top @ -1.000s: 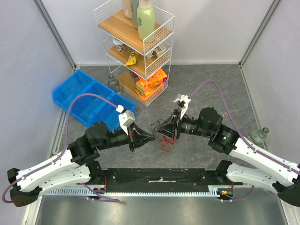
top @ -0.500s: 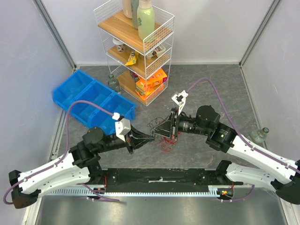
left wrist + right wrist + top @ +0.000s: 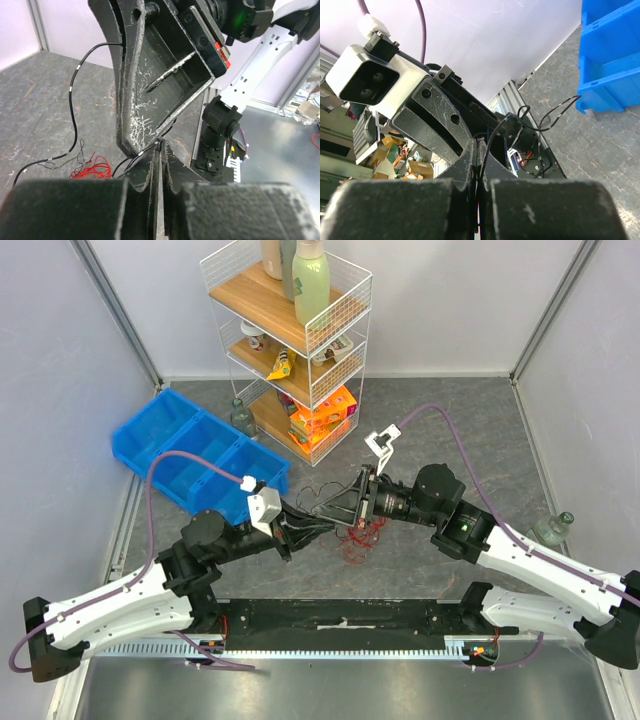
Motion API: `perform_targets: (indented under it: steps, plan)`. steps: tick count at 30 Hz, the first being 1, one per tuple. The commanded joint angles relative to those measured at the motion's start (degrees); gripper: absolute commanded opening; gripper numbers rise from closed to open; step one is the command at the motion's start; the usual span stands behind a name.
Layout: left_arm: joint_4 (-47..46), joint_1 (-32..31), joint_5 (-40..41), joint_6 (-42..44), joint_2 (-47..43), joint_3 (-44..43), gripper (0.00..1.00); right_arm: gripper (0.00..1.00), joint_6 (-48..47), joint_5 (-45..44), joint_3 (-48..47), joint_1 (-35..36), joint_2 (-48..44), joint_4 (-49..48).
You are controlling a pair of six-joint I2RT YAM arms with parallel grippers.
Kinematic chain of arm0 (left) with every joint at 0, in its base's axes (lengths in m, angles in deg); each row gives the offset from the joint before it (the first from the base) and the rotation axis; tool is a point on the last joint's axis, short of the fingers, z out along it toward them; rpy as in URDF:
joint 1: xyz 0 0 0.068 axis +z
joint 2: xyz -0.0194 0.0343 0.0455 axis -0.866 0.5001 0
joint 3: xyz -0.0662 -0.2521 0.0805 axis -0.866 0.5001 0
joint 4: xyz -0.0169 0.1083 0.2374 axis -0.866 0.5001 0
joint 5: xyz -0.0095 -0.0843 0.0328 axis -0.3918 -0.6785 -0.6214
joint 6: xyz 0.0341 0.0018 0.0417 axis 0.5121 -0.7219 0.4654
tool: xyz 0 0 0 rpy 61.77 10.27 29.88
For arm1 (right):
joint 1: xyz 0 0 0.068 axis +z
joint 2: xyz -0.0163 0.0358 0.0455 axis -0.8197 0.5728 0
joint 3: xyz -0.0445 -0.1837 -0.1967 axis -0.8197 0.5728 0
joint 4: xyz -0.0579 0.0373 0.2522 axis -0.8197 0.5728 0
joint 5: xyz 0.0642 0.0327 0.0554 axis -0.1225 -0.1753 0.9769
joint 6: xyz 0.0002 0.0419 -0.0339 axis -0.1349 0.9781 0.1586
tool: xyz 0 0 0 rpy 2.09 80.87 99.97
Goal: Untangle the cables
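Both arms rise from their bases at the near edge of the table (image 3: 440, 420) and lean inward, forearms low and nearly level, so the two wrists point at each other over the middle of the grey surface. The left arm reaches from the near left towards the right. The right arm reaches from the near right towards the left, its wrist a little higher.

The left gripper (image 3: 322, 528) has its fingers (image 3: 150, 172) pressed nearly together with only a thin slit between them. In the left wrist view a black strand (image 3: 75, 95) of the cables (image 3: 352, 538) runs into their tips, apparently pinched there. The right gripper (image 3: 330, 512) sits just above and beyond, tip to tip with the left. Its fingers (image 3: 465, 160) are closed, and a thin black strand comes out from between them in the right wrist view.

The red loops (image 3: 92, 167) lie bunched on the table just below and to the right of the meeting tips. The black strand arcs up off the surface to the grippers and loops out behind them.

Further back on the left lies a blue bin (image 3: 190, 455), and behind the grippers stands a wire shelf (image 3: 345, 360) holding bottles and packets.
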Motion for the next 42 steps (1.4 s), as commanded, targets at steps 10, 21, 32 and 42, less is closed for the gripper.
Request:
perform_targets:
  steps: [10,21,32,42]
  plan:
    - [-10.0,-0.2,6.0,0.2,0.1,3.1,0.29,0.00,8.8,-8.0,1.1,0.7,0.2,-1.4]
    - [-10.7,-0.2,6.5,2.0,0.1,3.6,0.47,0.00,11.0,-8.3,-0.4,0.7,2.9,0.4]
    - [-13.1,-0.3,14.6,1.7,4.2,2.5,0.46,0.00,13.4,-10.7,-0.9,3.2,5.4,-1.0]
    - [-18.0,-0.2,19.7,1.6,3.9,4.4,0.13,0.02,12.3,-14.5,-0.6,5.6,6.0,-0.1]
